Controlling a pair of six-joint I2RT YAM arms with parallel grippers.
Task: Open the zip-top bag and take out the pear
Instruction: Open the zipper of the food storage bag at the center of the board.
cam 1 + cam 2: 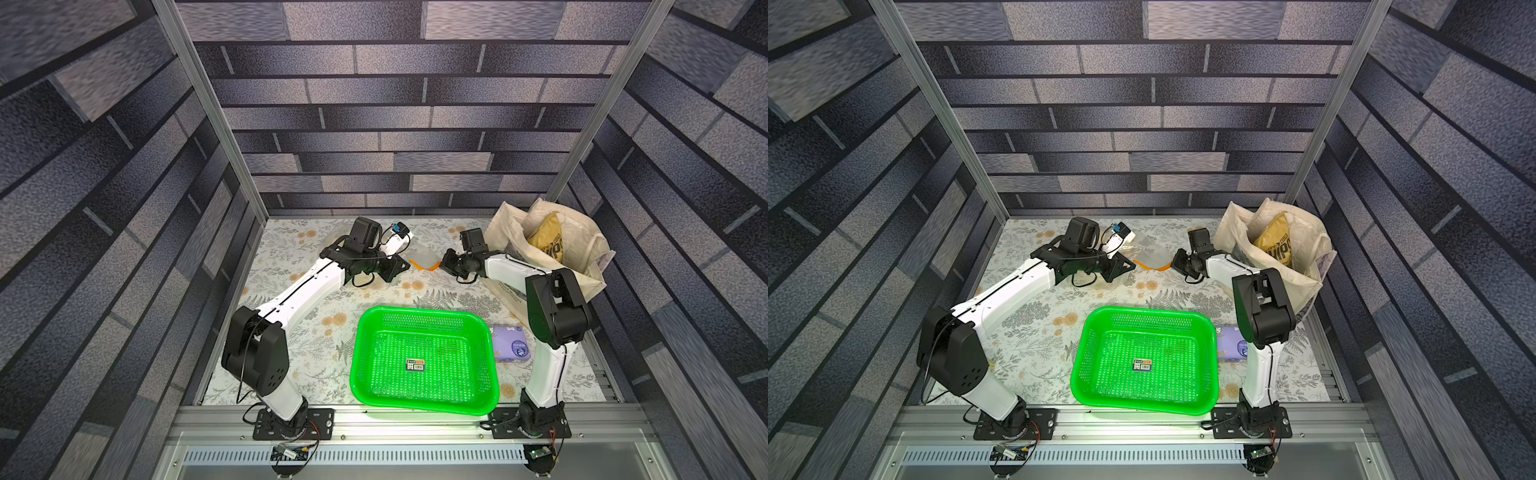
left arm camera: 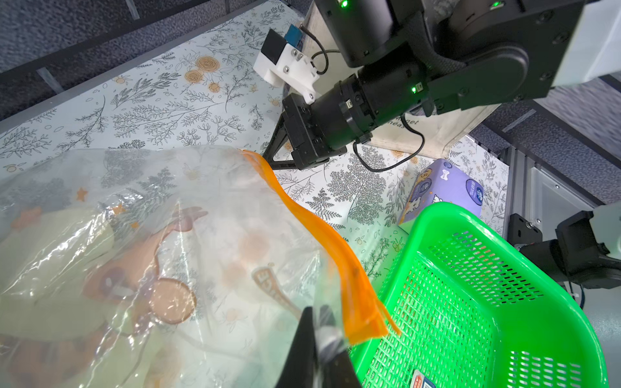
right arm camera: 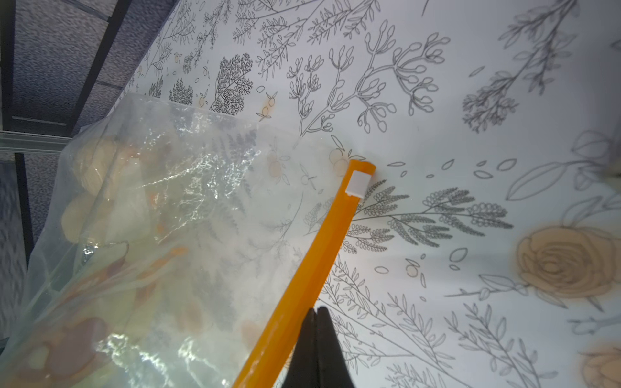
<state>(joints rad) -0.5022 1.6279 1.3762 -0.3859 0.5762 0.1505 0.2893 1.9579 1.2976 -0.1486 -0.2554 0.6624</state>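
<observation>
The zip-top bag (image 1: 420, 252) is clear crinkly plastic lying at the back of the floral table. Its orange zip strip (image 2: 302, 218) sags between my two grippers, and a white slider (image 3: 358, 181) sits at one end. My left gripper (image 2: 319, 332) is shut on the clear plastic just beside the strip's near end. My right gripper (image 3: 316, 310) is shut with its tips against the strip's edge, and nothing shows between them. A pale yellow-green shape, the pear (image 2: 50, 255), blurs through the plastic. In both top views the grippers (image 1: 405, 262) (image 1: 1173, 264) face each other across the strip.
A green perforated basket (image 1: 424, 311) stands at the front centre. A purple tissue pack (image 1: 511, 343) lies to its right. The cream canvas tote (image 1: 505, 232), holding a yellow snack bag (image 1: 546, 239), stands at the back right, close behind my right arm.
</observation>
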